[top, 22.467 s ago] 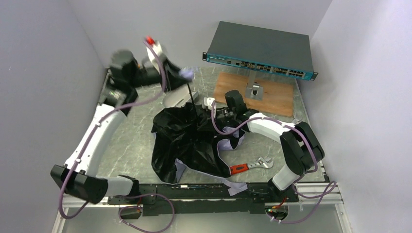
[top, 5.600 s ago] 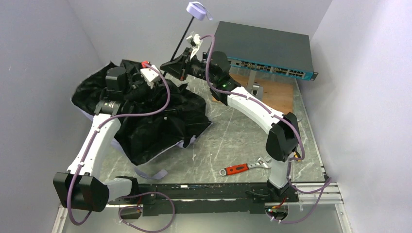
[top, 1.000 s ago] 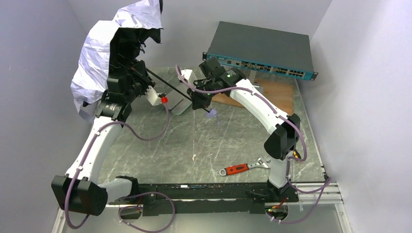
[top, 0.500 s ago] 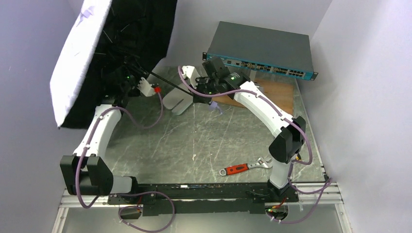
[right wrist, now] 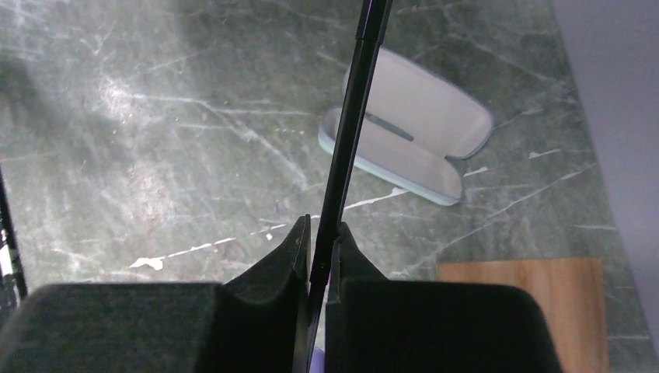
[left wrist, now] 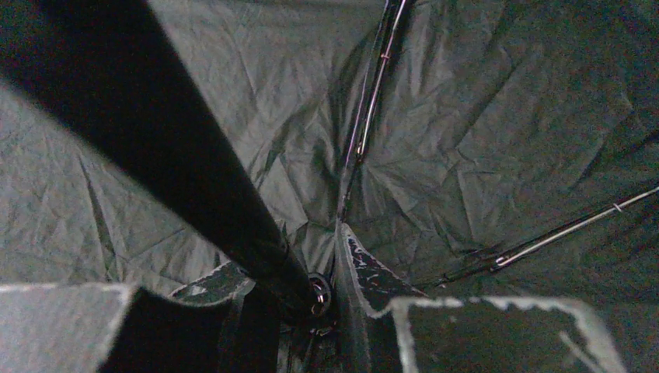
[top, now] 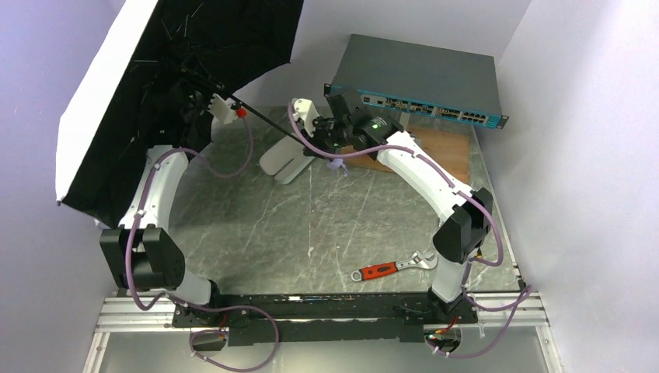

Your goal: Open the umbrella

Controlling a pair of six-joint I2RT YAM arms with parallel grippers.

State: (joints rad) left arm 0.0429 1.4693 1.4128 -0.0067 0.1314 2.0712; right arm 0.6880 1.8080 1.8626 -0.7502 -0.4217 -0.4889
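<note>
The umbrella (top: 194,47) has spread wider; my right fingers (right wrist: 284,260) clench its shaft (right wrist: 350,132), the left fingers' (left wrist: 365,272) hold I cannot tell, so slippage risks collapse.

We are in a robotics lab test cell: plain pale walls (top: 591,140) box in a green marble-patterned table (top: 311,217), and the arms (top: 420,167) stand on an aluminium rail (top: 513,301) trailing purple cables (top: 233,342). Just beyond the right gripper (top: 315,149) sits a rack-mount network switch (top: 420,74) raised over a wooden board (top: 451,159), and well back from it, toward its arm's base, lies a red-handled wrench (top: 392,268).
</note>
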